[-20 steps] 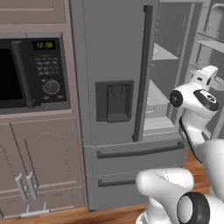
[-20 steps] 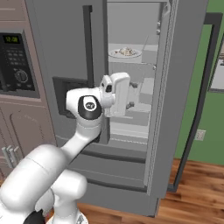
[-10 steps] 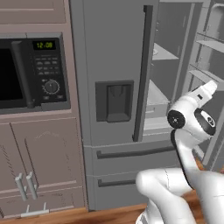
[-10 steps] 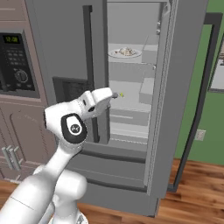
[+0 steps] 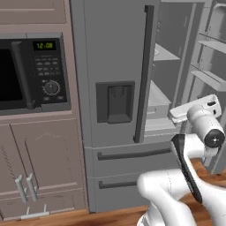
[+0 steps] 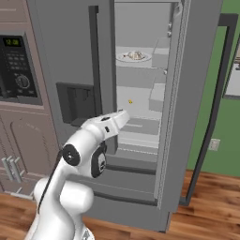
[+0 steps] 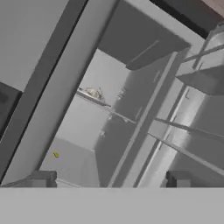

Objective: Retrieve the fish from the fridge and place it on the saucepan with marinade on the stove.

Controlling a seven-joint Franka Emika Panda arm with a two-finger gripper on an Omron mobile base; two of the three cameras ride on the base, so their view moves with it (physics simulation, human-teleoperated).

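Note:
The fridge [image 5: 110,48] has its left door shut and its right door [image 6: 192,93] swung open. The fish [image 6: 135,55] is a small pale lump on a white round plate [image 6: 123,58] on an upper shelf; in the hand view the fish [image 7: 93,92] sits up and left of centre. My gripper [image 7: 109,179] is open, its fingertips [image 7: 41,178] wide apart with nothing between them. It is low in front of the open compartment, tilted up toward the shelves and well below the fish. My hand [image 6: 117,119] hangs beside the shut door's edge. The saucepan, marinade and stove are out of view.
A tiny yellow speck [image 6: 130,101] lies on a lower shelf. The open door's bins [image 5: 212,62] stand to the right. A black-fronted microwave [image 5: 31,70] and cabinet doors [image 5: 39,167] are left of the fridge. Wooden floor [image 6: 206,211] and a green wall [image 6: 229,122] lie to the right.
The arm has folded down. The hand has dropped from mid-shelf height to lower in front of the fridge opening and now tilts upward into it. The fish and the doors have not moved.

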